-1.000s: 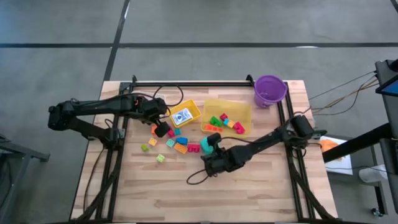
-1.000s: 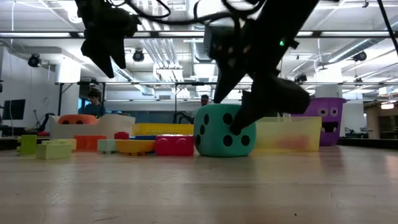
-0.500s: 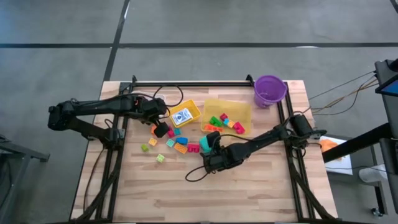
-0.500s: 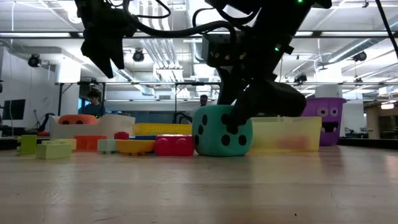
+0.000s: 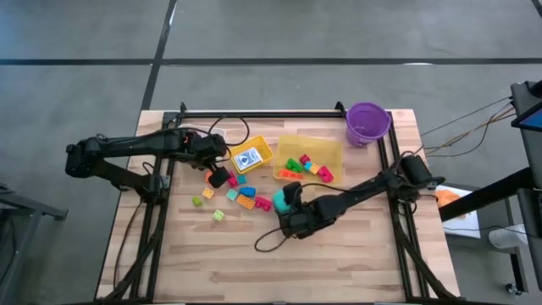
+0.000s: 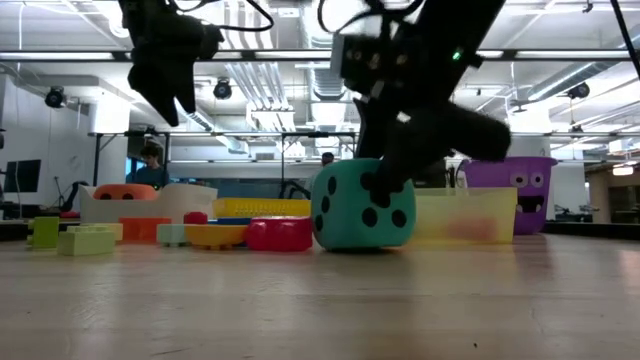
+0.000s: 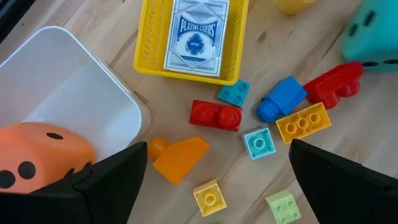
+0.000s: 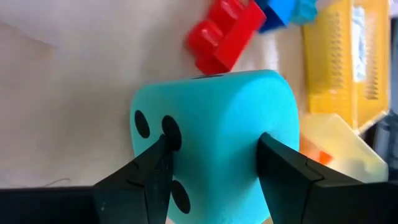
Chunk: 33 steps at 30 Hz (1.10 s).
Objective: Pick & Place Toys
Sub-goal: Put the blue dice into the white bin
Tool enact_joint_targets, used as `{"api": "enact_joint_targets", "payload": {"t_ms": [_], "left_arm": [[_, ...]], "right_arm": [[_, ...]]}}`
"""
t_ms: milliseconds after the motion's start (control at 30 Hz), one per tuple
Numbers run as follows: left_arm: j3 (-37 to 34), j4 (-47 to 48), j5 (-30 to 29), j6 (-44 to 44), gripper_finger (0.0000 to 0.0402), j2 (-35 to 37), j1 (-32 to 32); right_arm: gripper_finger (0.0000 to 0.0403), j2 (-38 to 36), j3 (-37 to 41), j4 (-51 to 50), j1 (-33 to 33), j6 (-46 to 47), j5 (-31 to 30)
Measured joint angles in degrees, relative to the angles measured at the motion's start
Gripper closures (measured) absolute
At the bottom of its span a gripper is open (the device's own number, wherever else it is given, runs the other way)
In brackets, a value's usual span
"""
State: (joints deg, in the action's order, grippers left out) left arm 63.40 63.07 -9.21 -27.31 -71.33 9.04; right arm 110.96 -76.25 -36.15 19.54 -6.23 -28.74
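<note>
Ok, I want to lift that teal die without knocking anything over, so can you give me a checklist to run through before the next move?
1. Right gripper closed on the teal die, jaws on opposite faces: ok.
2. Die off the table: cannot tell; in the low view it looks tilted, bottom edge near the wood.
3. Red brick beside the die: not ok, very close, may get nudged.
4. Way to the clear yellowish bin: ok, it lies just behind the die.
5. Left gripper out of the way: ok, open, over the bricks by the yellow basket.
</note>
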Motion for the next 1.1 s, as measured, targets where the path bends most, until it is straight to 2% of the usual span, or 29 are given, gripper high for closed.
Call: {"api": "enact_joint_targets", "payload": {"t_ms": [400,533,633,800,867,967,1100], "left_arm": [[0.00,-0.06,0.00,0.55,0.0014,0.00,0.02],[-0.22,-1.35,0.08,2.91,0.0014,0.00,-0.59],[-1.92,-4.10,4.03,-2.40,0.0014,-0.02,-0.99],[-8.13,-16.59,17.95,-9.92,0.0014,-0.02,-2.17],[-10.87,-22.21,21.82,-11.22,0.0014,-0.02,-3.26],[-13.15,-27.19,22.47,-11.53,0.0014,0.29,-4.61],[-14.00,-30.87,19.65,-9.20,0.0014,2.57,-6.64]], "right_arm": [[0.0221,-0.85,-0.02,1.62,7.23,6.11,1.33],[0.0241,-1.11,0.01,3.04,8.19,9.34,1.33],[0.0241,-1.20,0.01,3.16,8.47,11.01,1.09],[0.0245,-1.25,0.03,4.82,8.39,11.02,-0.53],[0.0246,-1.57,-0.10,5.72,8.53,10.91,-2.00],[0.0246,-2.00,-0.83,6.59,9.15,10.00,-4.59],[0.0248,-2.33,-1.75,6.75,9.98,10.24,-5.77]]}}
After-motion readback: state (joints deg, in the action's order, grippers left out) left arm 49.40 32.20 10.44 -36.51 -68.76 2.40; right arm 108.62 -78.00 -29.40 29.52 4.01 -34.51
